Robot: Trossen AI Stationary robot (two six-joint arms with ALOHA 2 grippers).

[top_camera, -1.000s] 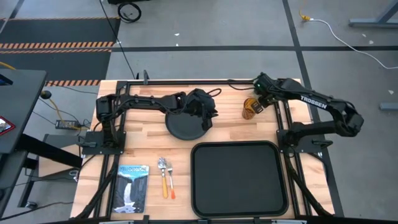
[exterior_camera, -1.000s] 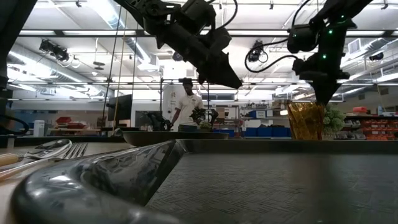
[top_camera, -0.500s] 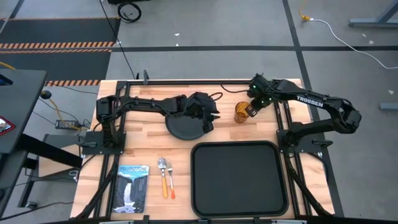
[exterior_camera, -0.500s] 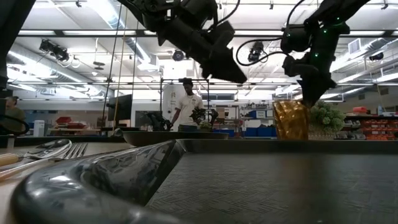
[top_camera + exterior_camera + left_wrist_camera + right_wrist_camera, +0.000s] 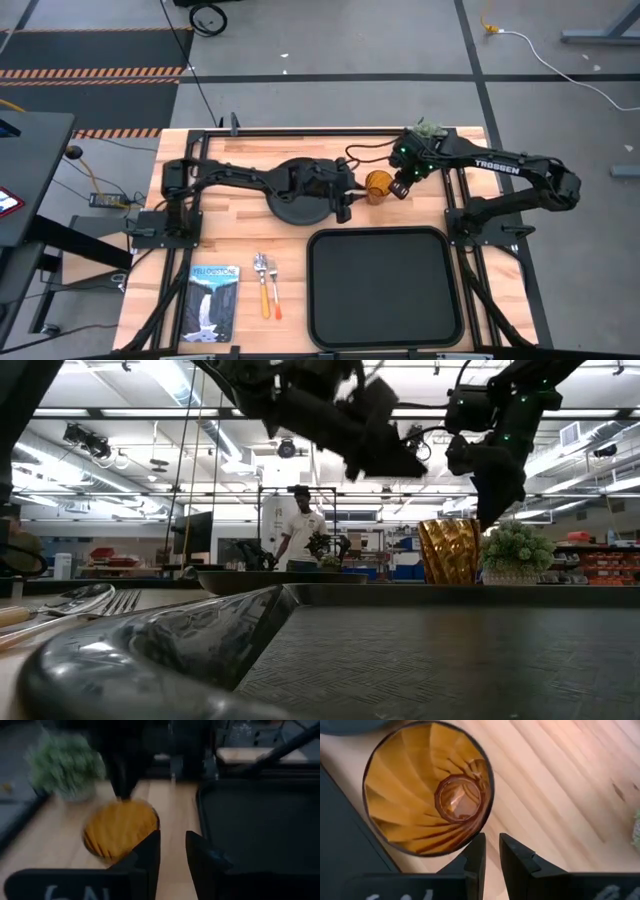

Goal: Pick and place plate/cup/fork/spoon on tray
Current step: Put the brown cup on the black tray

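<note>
The wooden table carries everything. The tray, a large black rectangle with rounded corners and a raised rim, lies on the near part of the table with nothing in it. The plate, round, matte black and low-rimmed, sits beyond the tray's left corner, partly covered by the left arm. The left gripper hangs over the plate's right edge, its jaws nearly closed with a narrow gap and nothing between them. The right gripper reaches in from the far right, its jaws nearly closed and empty near the rim of the cup, a small translucent amber tumbler with spiral fluting down its inside wall; the cup stands upright between the plate and the right arm, beyond the tray. A small green plant sits behind the cup at the far right of the table. A booklet lies at the near left, and just beside it lie the fork and spoon, both orange-handled with silver heads, side by side, left of the tray.
</note>
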